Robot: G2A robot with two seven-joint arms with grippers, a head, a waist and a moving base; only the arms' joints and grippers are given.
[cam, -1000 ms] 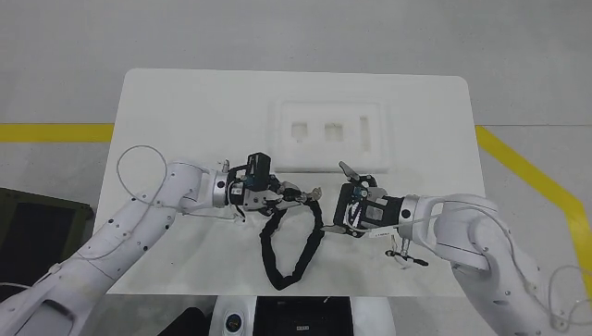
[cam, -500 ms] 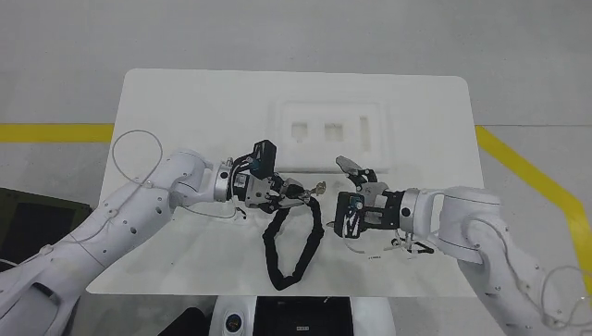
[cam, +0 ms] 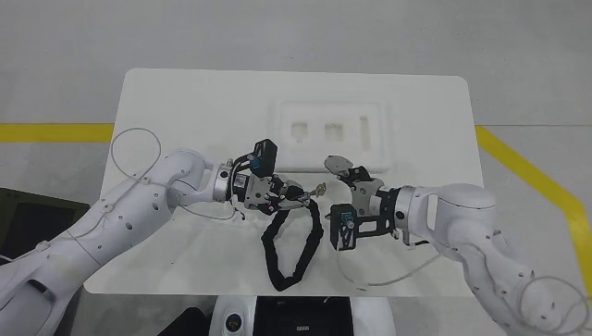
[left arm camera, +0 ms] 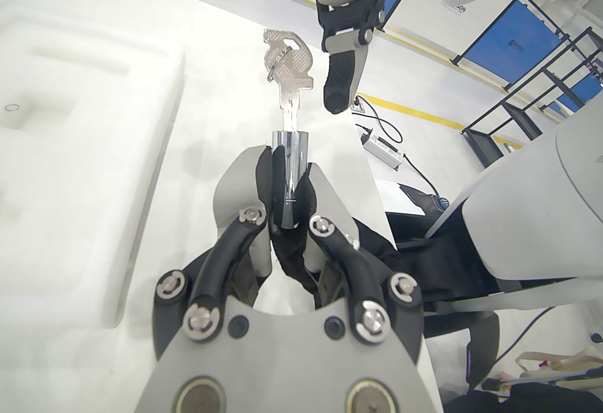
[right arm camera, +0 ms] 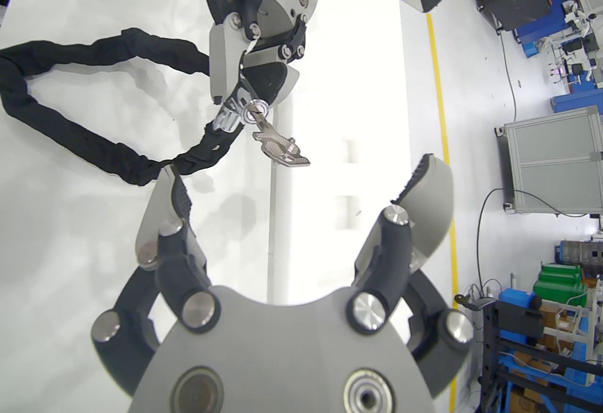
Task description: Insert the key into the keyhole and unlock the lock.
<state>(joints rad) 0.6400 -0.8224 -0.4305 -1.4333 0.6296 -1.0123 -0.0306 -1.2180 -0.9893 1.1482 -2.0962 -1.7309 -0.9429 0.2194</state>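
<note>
Because the black chain (right arm camera: 70, 132) is soft and floppy and droops onto the desk (cam: 185, 105) close to you, it probably tugs a little on the lock (left arm camera: 291, 151). Your left fingers (left arm camera: 330, 198) squeeze that shiny barrel, which looks hard and slippery. The key (left arm camera: 288, 66) sticks out of the keyhole. It looks thin, stiff and light, so pinch its flat head. Your right fingers (right arm camera: 431, 189) spread wide just beside it, not touching. You cannot see how deep the key sits. Farther off lies a white foam tray (cam: 328, 132).
</note>
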